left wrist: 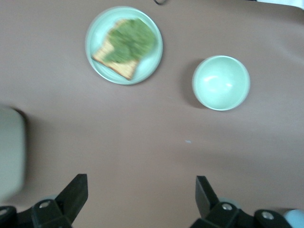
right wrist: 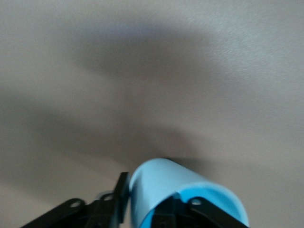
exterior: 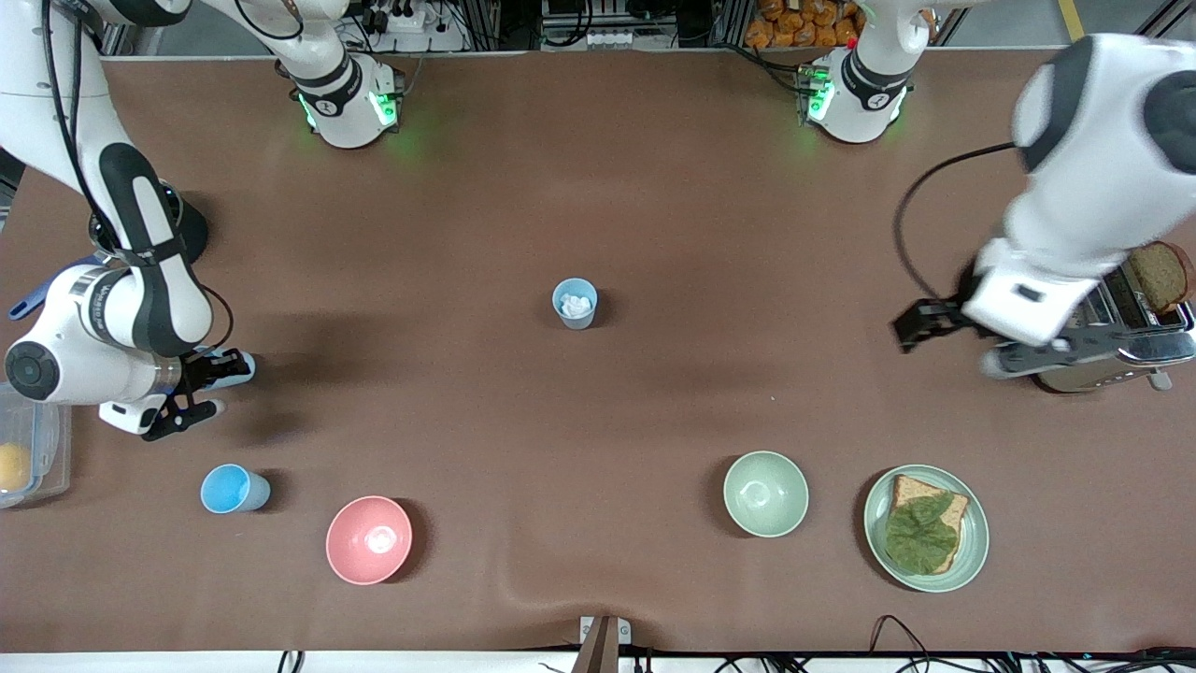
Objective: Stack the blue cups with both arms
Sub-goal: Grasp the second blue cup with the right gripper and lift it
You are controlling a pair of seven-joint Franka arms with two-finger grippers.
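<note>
I'm looking down on a brown mat-covered table (exterior: 598, 187), slightly rippled near the front edge, w/ both arm bases at the top edge, green lights lit on each; past that edge I see cables, a power strip and an orange-ish pile of stuff in the room. Right gripper (exterior: 196, 393) is low over the mat at the right arm's end, fingers closed around a blue cup (right wrist: 183, 197) held sideways, its bright inside showing in the right wrist view. A second blue cup (exterior: 234, 490) stands upright nearer the front camera than that gripper, just beside the pink bowl (exterior: 369, 539). Third cup (exterior: 575, 303) stands upright mid-table w/ something white inside. Left gripper (exterior: 920, 322) hangs over bare mat beside the toaster (exterior: 1112, 346) at the left arm's end; in the left wrist view its fingers (left wrist: 71, 197) are spread wide, nothing between them. The toaster has a slice of brown bread (exterior: 1160, 275) sticking up. Nearer the camera sit the green bowl (exterior: 765, 494) and a plate (exterior: 972, 542) carrying toast w/ a lettuce leaf (exterior: 920, 533). A clear plastic box (exterior: 47, 458) w/ something orange in it sits at the right arm's end.
</note>
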